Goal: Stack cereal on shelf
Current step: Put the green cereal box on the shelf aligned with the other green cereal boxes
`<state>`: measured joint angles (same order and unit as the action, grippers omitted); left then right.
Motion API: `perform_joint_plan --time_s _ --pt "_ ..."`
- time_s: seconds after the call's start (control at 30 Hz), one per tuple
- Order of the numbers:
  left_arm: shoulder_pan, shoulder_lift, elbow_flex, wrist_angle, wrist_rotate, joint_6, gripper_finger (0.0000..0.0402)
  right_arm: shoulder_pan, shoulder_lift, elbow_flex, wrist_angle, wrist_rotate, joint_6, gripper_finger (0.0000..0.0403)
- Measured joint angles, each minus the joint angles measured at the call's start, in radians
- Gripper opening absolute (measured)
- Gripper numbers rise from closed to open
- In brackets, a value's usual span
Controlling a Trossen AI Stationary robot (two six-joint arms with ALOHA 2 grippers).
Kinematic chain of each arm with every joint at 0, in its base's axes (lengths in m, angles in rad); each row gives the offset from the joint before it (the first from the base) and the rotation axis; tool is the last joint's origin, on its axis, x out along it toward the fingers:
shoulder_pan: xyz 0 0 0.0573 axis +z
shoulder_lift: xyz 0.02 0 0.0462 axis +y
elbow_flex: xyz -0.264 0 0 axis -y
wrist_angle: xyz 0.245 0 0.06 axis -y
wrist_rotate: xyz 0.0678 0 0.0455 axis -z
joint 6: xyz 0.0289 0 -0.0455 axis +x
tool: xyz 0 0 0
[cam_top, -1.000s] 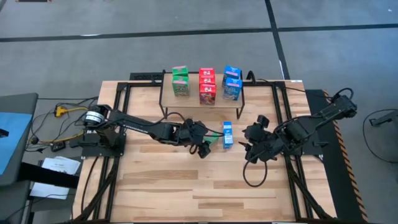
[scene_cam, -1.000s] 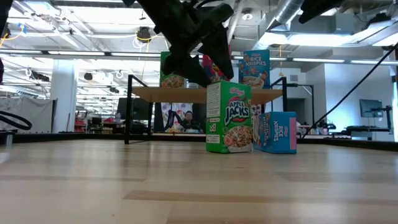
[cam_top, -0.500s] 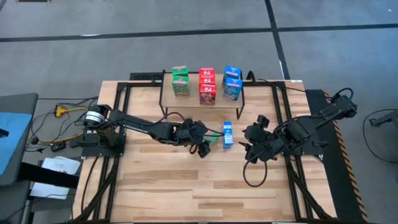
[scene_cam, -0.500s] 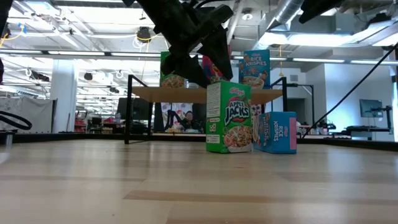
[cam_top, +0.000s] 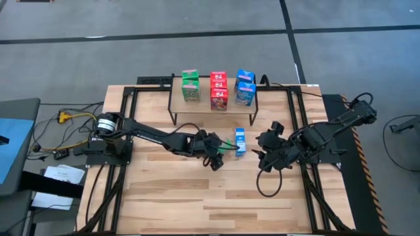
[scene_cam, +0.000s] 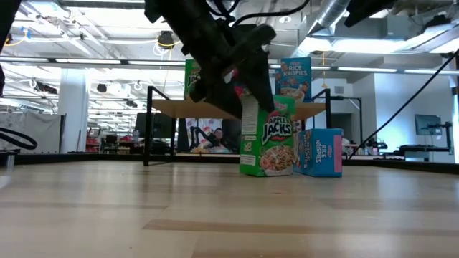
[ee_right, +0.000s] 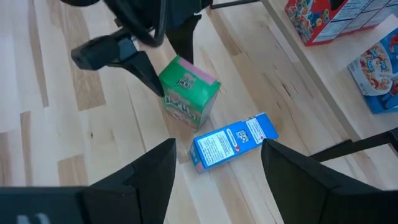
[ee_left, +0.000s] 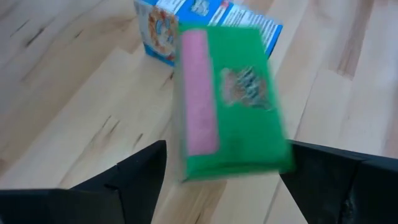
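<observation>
The left end effector [ee_left: 221, 180] is seen spread wide around the green Apple Jacks box [ee_left: 229, 99], which stands slightly tilted on the table [cam_top: 197, 196] just beside the blue Rice Krispies box [cam_top: 240, 140], in front of the shelf [cam_top: 177, 107]; whether either finger touches it cannot be told. The box is judged light, stiff yet crushable and easily toppled, so it is best taken across its two narrow sides near mid-height. The right end effector [ee_right: 214, 168] is held open and empty, near the two boxes.
</observation>
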<state>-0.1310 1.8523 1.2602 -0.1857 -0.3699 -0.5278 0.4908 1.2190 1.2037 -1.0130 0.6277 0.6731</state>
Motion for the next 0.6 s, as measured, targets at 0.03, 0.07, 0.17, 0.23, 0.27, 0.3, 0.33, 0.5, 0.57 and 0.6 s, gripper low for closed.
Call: perform_joint_plan --time_s 0.03,0.07,0.17,0.23,0.27,0.3,0.33,0.5,0.57,0.6 --pt "0.000 0.000 0.000 0.005 0.003 -0.002 0.0282 0.000 0.000 0.000 0.000 0.000 0.000 0.0260" --pt "0.000 0.000 0.000 0.002 0.002 -0.005 0.0282 0.000 0.000 0.000 -0.001 0.000 0.000 0.0260" --pt "0.001 0.000 0.000 0.002 -0.006 0.003 0.0282 0.000 0.000 0.000 -0.001 0.000 0.000 0.0260" --pt "0.002 0.000 0.000 0.006 -0.008 0.012 0.0282 0.000 0.000 0.000 -0.001 0.000 0.000 0.0260" --pt "0.002 0.000 0.000 0.003 -0.009 0.009 0.0282 0.000 0.000 0.000 -0.001 0.000 0.000 0.0260" --pt "0.002 0.000 0.000 0.001 -0.013 0.006 0.0282 0.000 0.000 0.000 -0.001 0.000 0.000 0.0260" --pt "0.002 0.000 0.000 0.001 -0.020 0.007 0.0281 0.000 0.000 0.000 -0.001 0.000 0.000 0.0260" --pt "0.002 0.000 0.000 0.013 -0.054 0.033 0.0263 0.000 0.000 0.000 -0.001 0.000 0.000 0.0260" --pt "0.002 0.000 0.000 0.017 -0.048 0.037 0.0250 0.000 0.000 0.000 -0.001 0.000 0.000 0.0260" --pt "0.002 0.000 0.000 0.017 -0.046 0.037 0.0244 0.000 0.000 0.000 -0.001 0.000 0.000 0.0260"
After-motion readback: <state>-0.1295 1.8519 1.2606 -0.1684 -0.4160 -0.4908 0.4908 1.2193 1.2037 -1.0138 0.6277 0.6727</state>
